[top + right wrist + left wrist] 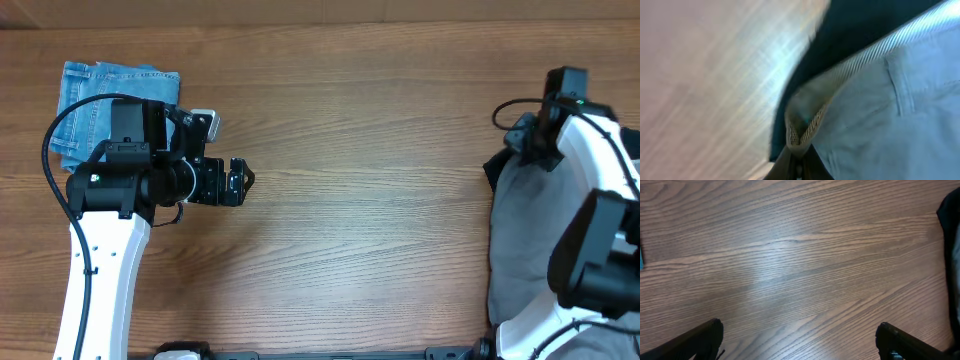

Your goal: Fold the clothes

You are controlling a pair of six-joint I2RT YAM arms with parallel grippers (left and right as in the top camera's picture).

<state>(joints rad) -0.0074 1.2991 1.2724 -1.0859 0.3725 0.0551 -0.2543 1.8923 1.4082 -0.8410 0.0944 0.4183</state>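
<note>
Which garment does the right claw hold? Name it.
The grey trousers at the table's right edge: the right claw pinches their striped waistband lining. The blue jeans lie far left, by the left arm.

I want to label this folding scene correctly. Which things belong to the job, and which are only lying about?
For the job: mid-grey cloth trousers with striped inner waistband, pinched by the right gripper.
Lying about: folded light-blue denim jeans; dark cloth at the trousers' edge.
</note>
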